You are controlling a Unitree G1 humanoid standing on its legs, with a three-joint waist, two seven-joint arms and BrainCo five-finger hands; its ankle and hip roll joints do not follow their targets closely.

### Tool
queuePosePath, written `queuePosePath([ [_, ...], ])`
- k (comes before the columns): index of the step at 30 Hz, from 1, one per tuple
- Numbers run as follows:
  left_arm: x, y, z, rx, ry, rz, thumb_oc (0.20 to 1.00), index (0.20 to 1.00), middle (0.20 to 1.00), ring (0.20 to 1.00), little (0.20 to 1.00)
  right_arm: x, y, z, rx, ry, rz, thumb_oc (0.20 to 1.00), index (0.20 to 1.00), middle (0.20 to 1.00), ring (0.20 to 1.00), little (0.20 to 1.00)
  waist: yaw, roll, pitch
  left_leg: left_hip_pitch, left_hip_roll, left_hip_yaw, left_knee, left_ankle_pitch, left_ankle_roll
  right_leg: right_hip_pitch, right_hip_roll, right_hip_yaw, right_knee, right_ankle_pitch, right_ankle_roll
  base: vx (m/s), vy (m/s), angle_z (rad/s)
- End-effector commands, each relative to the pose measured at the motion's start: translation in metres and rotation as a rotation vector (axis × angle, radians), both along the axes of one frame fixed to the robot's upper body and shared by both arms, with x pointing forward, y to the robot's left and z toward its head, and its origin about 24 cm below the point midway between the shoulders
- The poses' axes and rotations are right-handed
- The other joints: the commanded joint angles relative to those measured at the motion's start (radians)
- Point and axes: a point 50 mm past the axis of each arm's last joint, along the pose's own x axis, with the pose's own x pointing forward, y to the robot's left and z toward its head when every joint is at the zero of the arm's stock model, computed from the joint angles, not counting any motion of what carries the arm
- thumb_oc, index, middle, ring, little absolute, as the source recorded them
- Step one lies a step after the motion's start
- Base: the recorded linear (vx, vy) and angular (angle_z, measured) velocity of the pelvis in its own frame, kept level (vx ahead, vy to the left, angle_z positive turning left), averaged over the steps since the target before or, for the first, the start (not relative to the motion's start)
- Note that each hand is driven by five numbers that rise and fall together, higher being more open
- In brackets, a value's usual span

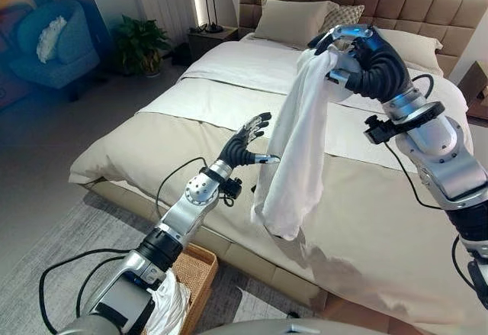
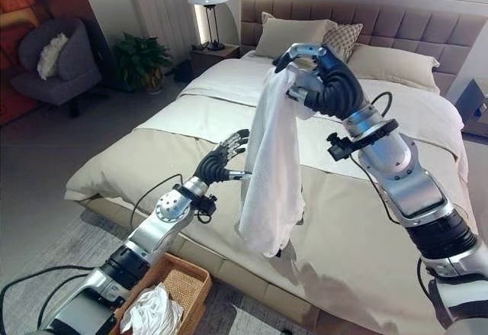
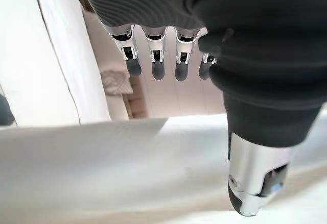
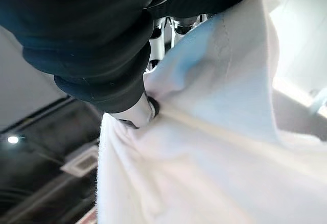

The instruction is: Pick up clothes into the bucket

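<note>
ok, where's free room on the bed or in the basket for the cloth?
The bed is bare between the hanging white cloth and its foot edge, also toward the pillows. The wicker basket already holds a white garment. It is crowded between the left hand and right hand.

Right hand [image 2: 320,83] is raised high, fingers partly curled. Left hand [image 2: 217,165] reaches forward lower down, fingers straight and spread.
</note>
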Motion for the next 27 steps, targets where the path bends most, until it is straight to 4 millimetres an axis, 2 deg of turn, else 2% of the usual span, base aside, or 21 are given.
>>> queuePosePath([
  [1, 0.014, -0.023, 0.022, -0.01, -0.054, -0.068, 1.0, 1.0, 1.0, 1.0, 1.0, -0.014, 0.014, 0.03, 0.086, -0.102, 0.165, 0.2, 0.2, 0.2, 0.2, 0.2, 0.009, -0.052, -0.055, -0.034, -0.029, -0.026, 0.079, -0.097, 0.014, -0.045, -0.04, -0.031, 0.092, -0.029, 0.049, 0.0, 0.0, 0.0],
  [6, 0.014, -0.041, 0.027, 0.005, -0.066, -0.115, 1.0, 1.0, 1.0, 1.0, 1.0, -0.022, 0.025, 0.029, 0.111, -0.061, 0.281, 0.2, 0.2, 0.2, 0.2, 0.2, 0.003, -0.055, -0.047, -0.038, -0.031, -0.028, 0.084, -0.096, 0.015, -0.045, -0.042, -0.033, 0.099, -0.03, 0.049, 0.0, 0.0, 0.0],
  [9, 0.011, -0.054, 0.025, -0.049, -0.013, -0.164, 1.0, 1.0, 1.0, 1.0, 1.0, -0.025, 0.028, 0.03, 0.13, -0.052, 0.321, 0.2, 0.2, 0.2, 0.2, 0.2, -0.001, -0.055, -0.046, -0.038, -0.032, -0.028, 0.087, -0.098, 0.016, -0.044, -0.043, -0.033, 0.101, -0.031, 0.049, 0.0, 0.0, 0.0],
  [12, 0.004, -0.07, 0.022, -0.144, 0.1, -0.267, 1.0, 1.0, 1.0, 1.0, 1.0, -0.026, 0.033, 0.031, 0.141, -0.041, 0.352, 0.2, 0.2, 0.2, 0.2, 0.2, -0.009, -0.05, -0.044, -0.031, -0.032, -0.029, 0.089, -0.107, 0.016, -0.041, -0.043, -0.032, 0.103, -0.037, 0.051, 0.0, 0.0, 0.0],
  [15, -0.009, -0.083, 0.02, -0.245, 0.255, -0.452, 1.0, 1.0, 1.0, 1.0, 1.0, -0.028, 0.037, 0.032, 0.132, -0.025, 0.388, 0.2, 0.2, 0.2, 0.2, 0.2, -0.019, -0.045, -0.046, -0.029, -0.032, -0.026, 0.09, -0.109, 0.014, -0.041, -0.043, -0.029, 0.102, -0.036, 0.052, 0.01, 0.003, 0.0],
  [18, -0.022, -0.087, 0.012, -0.284, 0.401, -0.598, 1.0, 1.0, 1.0, 1.0, 1.0, -0.026, 0.041, 0.031, 0.111, -0.009, 0.405, 0.2, 0.2, 0.2, 0.2, 0.2, -0.028, -0.043, -0.048, -0.028, -0.03, -0.021, 0.088, -0.109, 0.011, -0.043, -0.043, -0.026, 0.1, -0.034, 0.055, 0.0, 0.0, 0.0],
  [22, -0.034, -0.082, -0.002, -0.327, 0.535, -0.682, 1.0, 1.0, 1.0, 1.0, 1.0, -0.023, 0.044, 0.028, 0.082, 0.007, 0.403, 0.2, 0.2, 0.2, 0.2, 0.2, -0.034, -0.04, -0.051, -0.027, -0.031, -0.017, 0.089, -0.111, 0.01, -0.045, -0.043, -0.02, 0.1, -0.032, 0.056, 0.0, 0.0, 0.0],
  [24, -0.037, -0.079, -0.009, -0.379, 0.583, -0.687, 0.715, 0.715, 0.715, 0.715, 0.715, -0.021, 0.043, 0.026, 0.065, 0.002, 0.384, 0.2, 0.2, 0.2, 0.2, 0.2, -0.033, -0.041, -0.051, -0.027, -0.031, -0.016, 0.091, -0.112, 0.01, -0.047, -0.043, -0.02, 0.101, -0.031, 0.056, 0.0, 0.0, 0.0],
  [25, -0.038, -0.076, -0.012, -0.414, 0.606, -0.682, 0.2, 0.2, 0.2, 0.2, 0.2, -0.019, 0.041, 0.025, 0.064, 0.002, 0.368, 0.2, 0.2, 0.2, 0.2, 0.2, -0.032, -0.043, -0.051, -0.028, -0.031, -0.015, 0.092, -0.113, 0.01, -0.048, -0.043, -0.018, 0.101, -0.031, 0.056, 0.0, 0.0, 0.0],
  [27, -0.04, -0.073, -0.017, -0.479, 0.637, -0.675, 0.2, 0.2, 0.2, 0.2, 0.2, -0.016, 0.038, 0.024, 0.061, -0.003, 0.339, 0.2, 0.2, 0.2, 0.2, 0.2, -0.028, -0.046, -0.049, -0.03, -0.032, -0.016, 0.095, -0.114, 0.012, -0.048, -0.043, -0.017, 0.103, -0.031, 0.055, 0.0, 0.0, 0.0],
])
